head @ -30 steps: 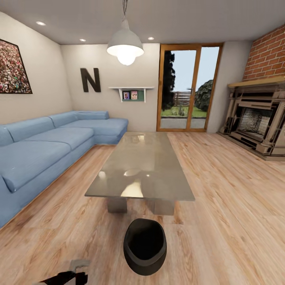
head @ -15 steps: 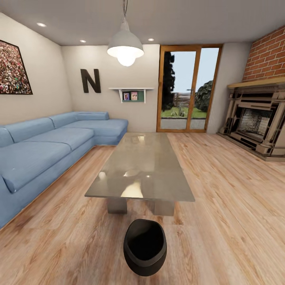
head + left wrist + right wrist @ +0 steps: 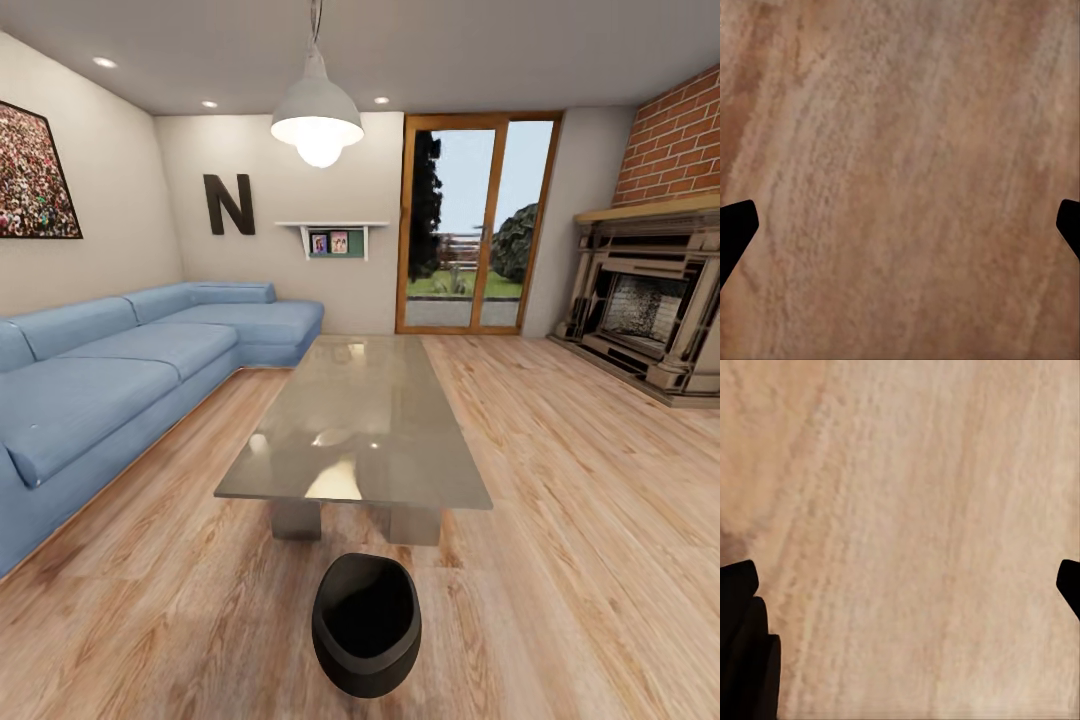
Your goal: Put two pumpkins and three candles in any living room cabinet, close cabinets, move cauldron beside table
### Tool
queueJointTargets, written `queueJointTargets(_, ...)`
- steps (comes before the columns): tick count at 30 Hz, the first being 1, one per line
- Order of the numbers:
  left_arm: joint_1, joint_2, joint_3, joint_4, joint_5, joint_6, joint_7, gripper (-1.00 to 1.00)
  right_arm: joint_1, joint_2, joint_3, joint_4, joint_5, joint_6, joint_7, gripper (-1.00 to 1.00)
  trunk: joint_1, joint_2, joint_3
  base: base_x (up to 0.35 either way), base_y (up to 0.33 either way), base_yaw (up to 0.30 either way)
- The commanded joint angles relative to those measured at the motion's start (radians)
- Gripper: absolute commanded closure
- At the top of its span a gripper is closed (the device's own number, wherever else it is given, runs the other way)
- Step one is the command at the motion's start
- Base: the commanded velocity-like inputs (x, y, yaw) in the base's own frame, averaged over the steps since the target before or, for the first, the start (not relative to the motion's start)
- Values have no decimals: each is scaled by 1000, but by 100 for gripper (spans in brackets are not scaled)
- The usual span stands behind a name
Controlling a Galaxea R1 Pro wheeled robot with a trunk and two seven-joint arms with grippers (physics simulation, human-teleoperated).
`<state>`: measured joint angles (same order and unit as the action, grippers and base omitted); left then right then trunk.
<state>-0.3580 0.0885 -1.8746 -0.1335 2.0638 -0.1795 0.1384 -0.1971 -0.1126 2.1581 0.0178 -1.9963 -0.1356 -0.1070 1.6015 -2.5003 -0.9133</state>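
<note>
my glossy black round-bellied cauldron (image 3: 366,625) sits just beside the low glossy grey coffee table (image 3: 357,420). both my jaws hang spread over plank floor (image 3: 580,500). next, i judge, checking cabinets.

The floor (image 3: 580,520) is light wood plank. On it stands the table (image 3: 360,420), low, with a glossy grey top and blocky legs, nothing lying on its top. Just in front of the table's near end the cauldron (image 3: 366,622) sits on the floor, close to the table but apart from it. Left of the table the sofa (image 3: 120,370) rests on the floor; right of the table, against the wall, stands the fireplace (image 3: 650,320).
</note>
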Motion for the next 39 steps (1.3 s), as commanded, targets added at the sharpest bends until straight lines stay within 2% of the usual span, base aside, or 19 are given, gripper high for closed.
queueJointTargets(1, -1, 1, -8, -5, 5, -6, 9, -100, 30, 4, 18, -74, -9, 0, -5, -100, 0, 0, -1, 0, 0, 0)
queueJointTargets(6, -1, 1, -9, -4, 5, -6, 11, -100, 30, 36, 17, -82, -9, 11, -5, -100, 0, 0, -1, 0, 0, 0)
queueJointTargets(11, -1, 0, -9, -4, 4, -6, 12, -100, 30, 52, 17, -83, -9, 14, -5, -100, 0, 0, -1, 0, 0, 0)
queueJointTargets(39, -1, 0, -9, -4, 4, -6, 13, -100, 30, 54, 18, -84, -9, 14, -5, -100, 0, 0, -1, 0, 0, 0)
